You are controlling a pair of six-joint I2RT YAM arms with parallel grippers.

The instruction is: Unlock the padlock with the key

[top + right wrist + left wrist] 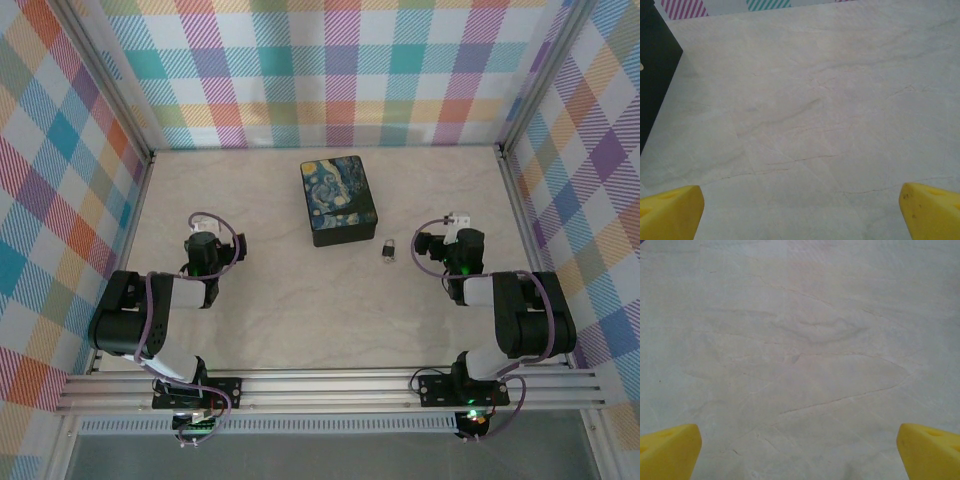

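We find the padlock (387, 250) lying on the table (280, 290), just off the near right corner of the black box (338, 202) and between that box and the right arm. A pale speck sits against its near end. At this resolution we cannot tell whether that speck is the key or the lock's own metal part, so the key is not confirmed. The left gripper (800, 455) is released, its yellow fingers (670, 450) spread wide over bare tabletop and well apart from the lock. The right gripper (800, 215) is likewise released and holds nothing, with the box edge at the left of its wrist view. We judge the main hazards as follows. A thin key lying flat on a smooth surface may slip out from the fingertips or be pushed away without being lifted. The small lock may skid or spin when touched, since nothing braces it. The box stands close enough to obstruct an approach from the left. Both arms converging on so small a target could foul each other. Count: one padlock, one box, two grippers, four yellow fingers, and no key positively identified.
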